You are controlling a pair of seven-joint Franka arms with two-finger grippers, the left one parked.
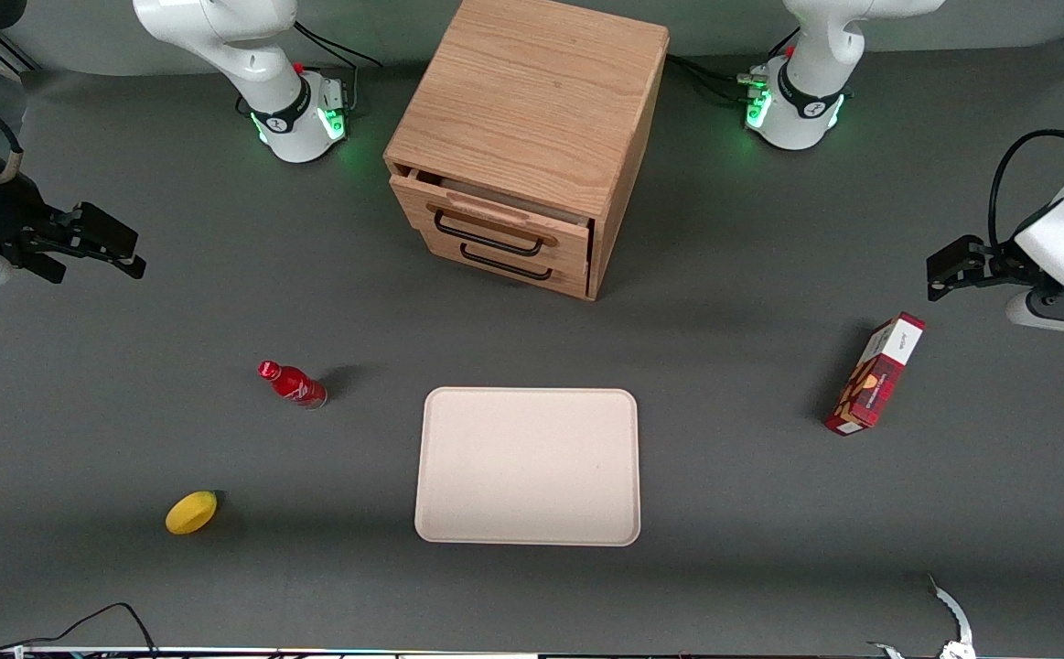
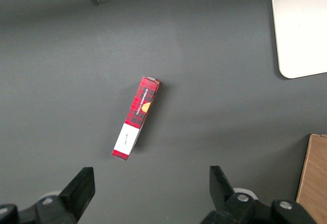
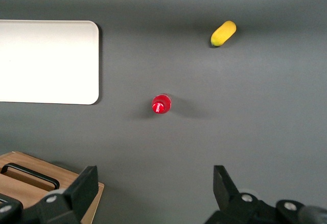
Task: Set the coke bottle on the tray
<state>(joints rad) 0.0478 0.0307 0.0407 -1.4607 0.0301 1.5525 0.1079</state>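
Wooden drawer cabinet [image 1: 532,137]: farther from front camera than tray, top drawer slightly open.
Tray [image 1: 528,467]: flat on table, bare.
Gripper [image 1: 97,243]: raised near working arm's end of table, well apart from tray, fingers spread wide, holding nothing.
Red carton [image 1: 875,373]: toward parked arm's end from tray.
Coke bottle [image 1: 293,384]: upright on table near tray, toward working arm's end, not touching it.
Lemon [image 1: 191,513]: farther out from tray than bottle, nearer front camera.

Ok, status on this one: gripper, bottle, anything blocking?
Gripper open, high, away from the coke bottle. Bottle upright on the table beside the tray, untouched. Path clear; lemon nearer the camera.
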